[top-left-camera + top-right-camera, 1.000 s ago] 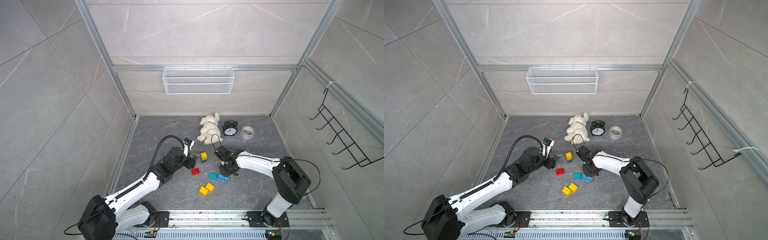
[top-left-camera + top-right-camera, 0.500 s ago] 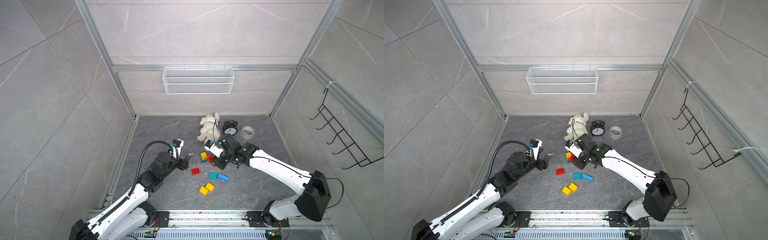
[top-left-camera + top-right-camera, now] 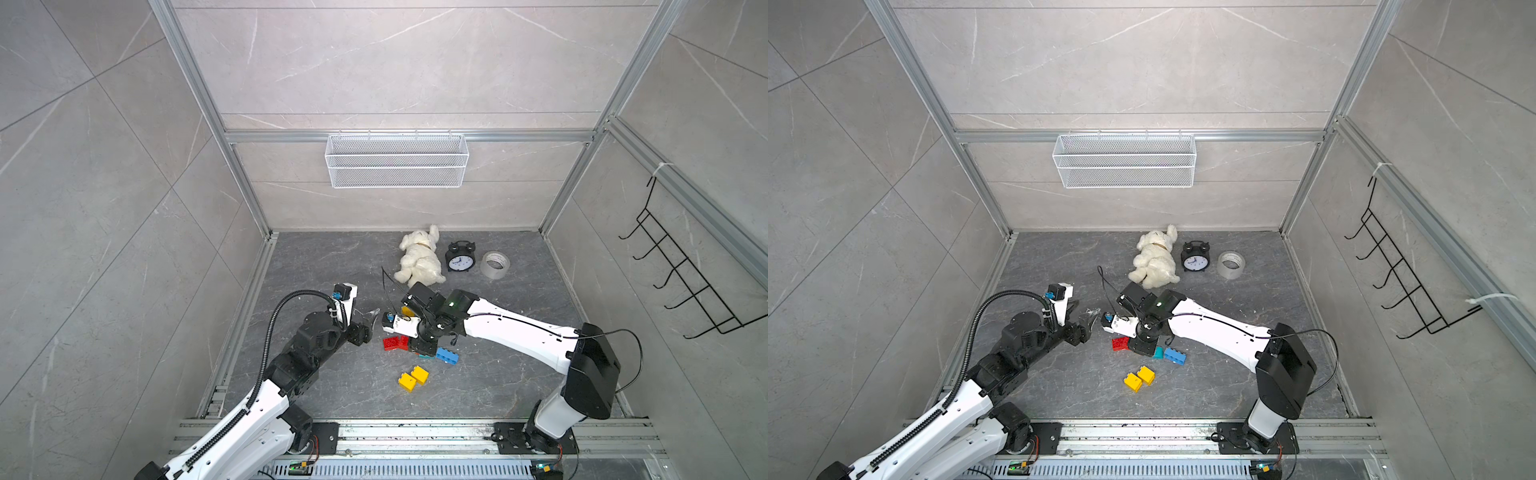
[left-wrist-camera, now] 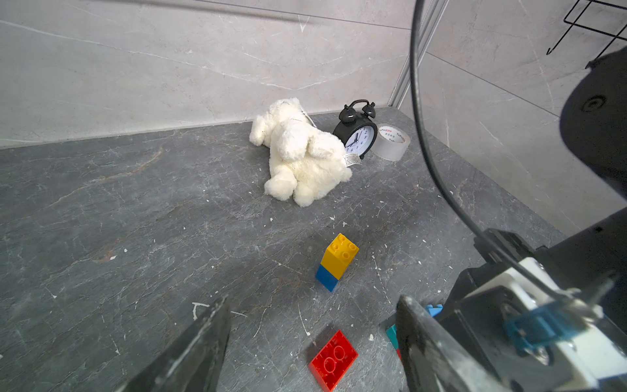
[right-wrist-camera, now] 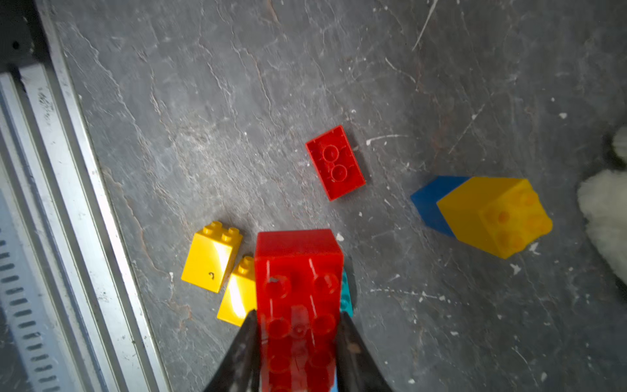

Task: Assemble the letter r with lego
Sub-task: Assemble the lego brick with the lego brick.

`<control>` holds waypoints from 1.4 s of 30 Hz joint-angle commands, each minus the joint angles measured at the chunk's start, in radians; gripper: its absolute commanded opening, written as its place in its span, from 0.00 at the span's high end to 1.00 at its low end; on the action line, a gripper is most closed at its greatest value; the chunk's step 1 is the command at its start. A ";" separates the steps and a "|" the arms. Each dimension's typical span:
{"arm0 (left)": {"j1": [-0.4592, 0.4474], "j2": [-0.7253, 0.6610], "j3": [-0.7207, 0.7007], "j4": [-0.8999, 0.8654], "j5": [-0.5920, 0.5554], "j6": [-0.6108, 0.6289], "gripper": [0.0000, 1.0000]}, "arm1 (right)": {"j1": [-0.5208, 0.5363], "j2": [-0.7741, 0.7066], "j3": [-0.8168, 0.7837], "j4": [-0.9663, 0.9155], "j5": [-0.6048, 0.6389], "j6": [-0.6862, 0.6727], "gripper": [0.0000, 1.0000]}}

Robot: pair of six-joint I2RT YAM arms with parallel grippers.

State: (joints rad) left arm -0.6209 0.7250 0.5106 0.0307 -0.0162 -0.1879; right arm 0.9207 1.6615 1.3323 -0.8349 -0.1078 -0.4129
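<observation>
Over on the right wrist cam I get what both top views hide: the right gripper [image 5: 298, 315] is clamped on a red brick [image 5: 298, 264], jaws tight against its sides, with a teal brick [image 5: 345, 292] peeking out behind it and two yellow bricks [image 5: 212, 258] just beside. From above, the right arm [image 3: 519, 328] covers that grip. Left wrist cam shows the left gripper [image 4: 312, 302] spread wide, nothing in it, facing a yellow-on-blue stack [image 4: 337, 259] and a loose red brick [image 4: 334, 359] lying upside down. A blue brick [image 3: 447, 356] sits near the right wrist. Plush toy [image 3: 419, 259], clock [image 3: 459, 259] and tape roll [image 3: 494, 264] sit by the back wall.
</observation>
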 commanded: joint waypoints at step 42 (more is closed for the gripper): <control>0.135 -0.112 -0.036 -0.019 0.031 -0.093 0.18 | -0.150 0.060 -0.160 0.158 -0.066 -0.359 0.76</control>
State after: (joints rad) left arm -0.4934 0.6205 0.4778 0.0116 0.0105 -0.2626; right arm 0.7734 1.7245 1.1622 -0.6392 -0.1547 -0.7528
